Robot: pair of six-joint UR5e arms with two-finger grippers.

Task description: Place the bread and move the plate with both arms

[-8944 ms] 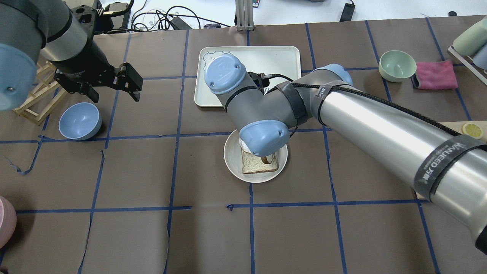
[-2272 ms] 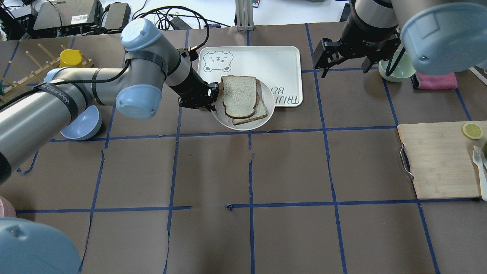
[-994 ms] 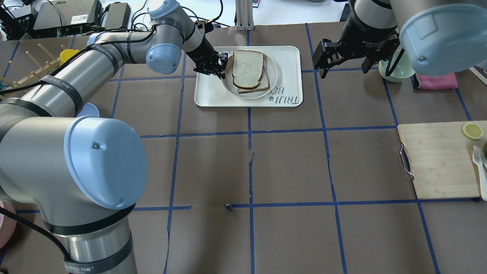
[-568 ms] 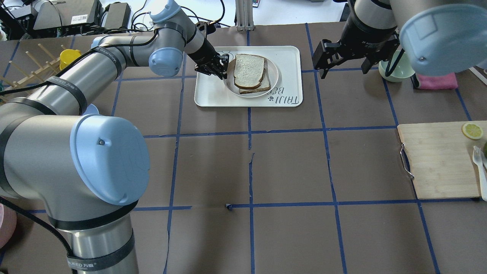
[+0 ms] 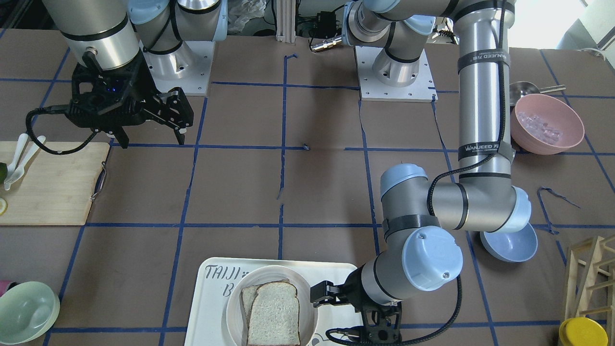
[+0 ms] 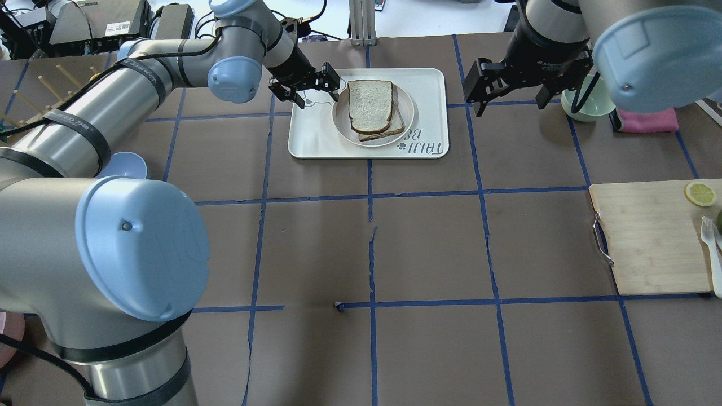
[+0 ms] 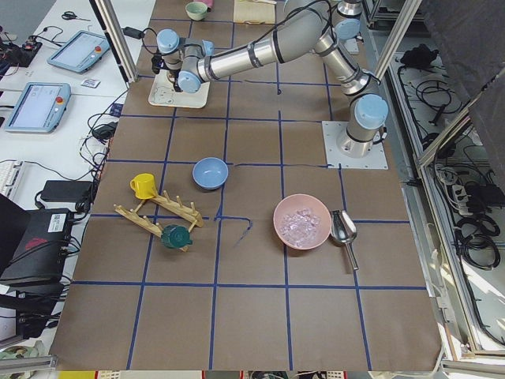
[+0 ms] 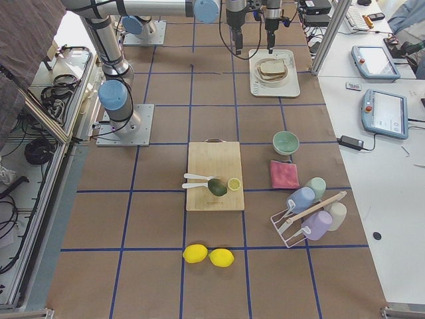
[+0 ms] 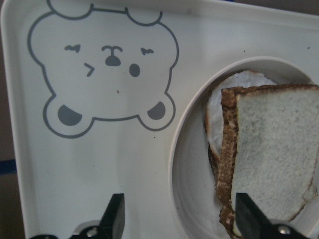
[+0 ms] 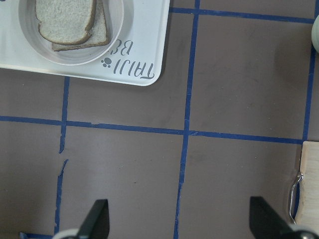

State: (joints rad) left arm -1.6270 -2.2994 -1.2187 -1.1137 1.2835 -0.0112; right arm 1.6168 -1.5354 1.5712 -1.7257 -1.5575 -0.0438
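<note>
The round cream plate sits on the white bear tray at the far middle of the table. The bread with the dark crust lies on top of a paler slice in the plate. My left gripper is open and empty at the plate's left rim. In the left wrist view its fingers straddle the plate's rim, with the bread to the right. My right gripper is open and empty, raised to the right of the tray. The plate shows at the top left of its wrist view.
A green bowl and a pink cloth lie at the far right. A wooden cutting board with a lemon slice and cutlery lies at the right edge. A blue bowl sits under the left arm. A pink bowl stands near the left base.
The left gripper carried the plate with both slices onto the tray, has let go of its rim, opened and drawn back a little to the left. The right arm has risen, moved away to the right and opened its gripper.
</note>
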